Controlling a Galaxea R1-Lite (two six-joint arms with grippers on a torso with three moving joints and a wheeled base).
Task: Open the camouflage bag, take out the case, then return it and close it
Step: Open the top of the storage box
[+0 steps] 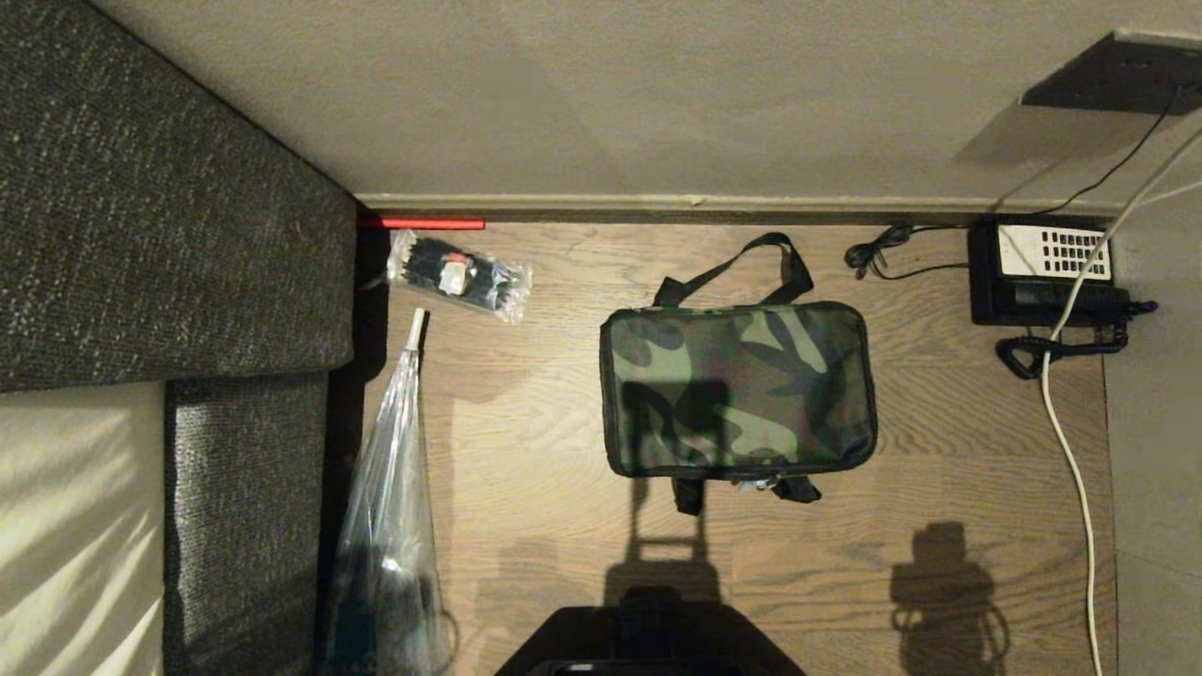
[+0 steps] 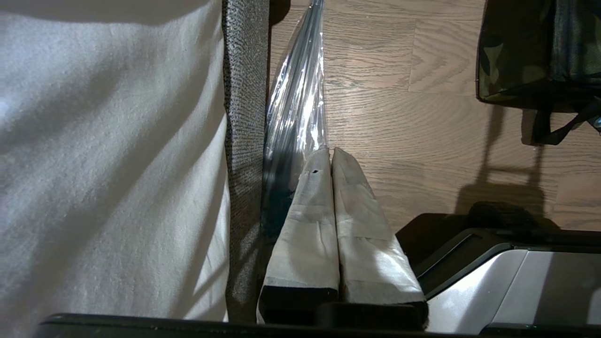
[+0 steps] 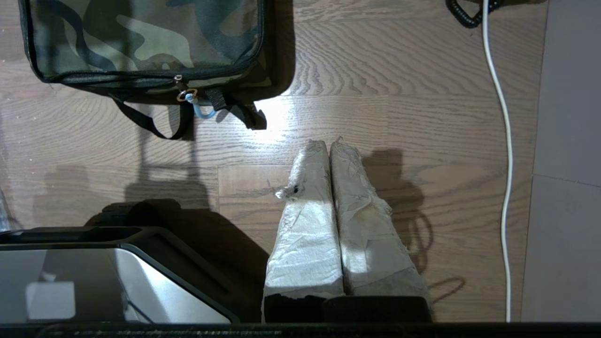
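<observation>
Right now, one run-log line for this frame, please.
stage: not started | camouflage bag: zipped, on floor | left gripper: shut, parked | right gripper: shut, parked, clear of bag

No legible text or labels anywhere.

Left gripper hangs over the wood floor, its two paper-taped fingers pressed together, nothing between them. Fingertips sit just at the lower end of a folded clear plastic umbrella, which lies on the floor along the grey woven furniture edge. Beyond that edge, away from the gripper, a pale cloth surface. Camouflage bag well apart from the gripper across the floor, only one corner in frame, a black strap trailing from it. Robot's silver and black base just beside the gripper, on the bag side.
</observation>
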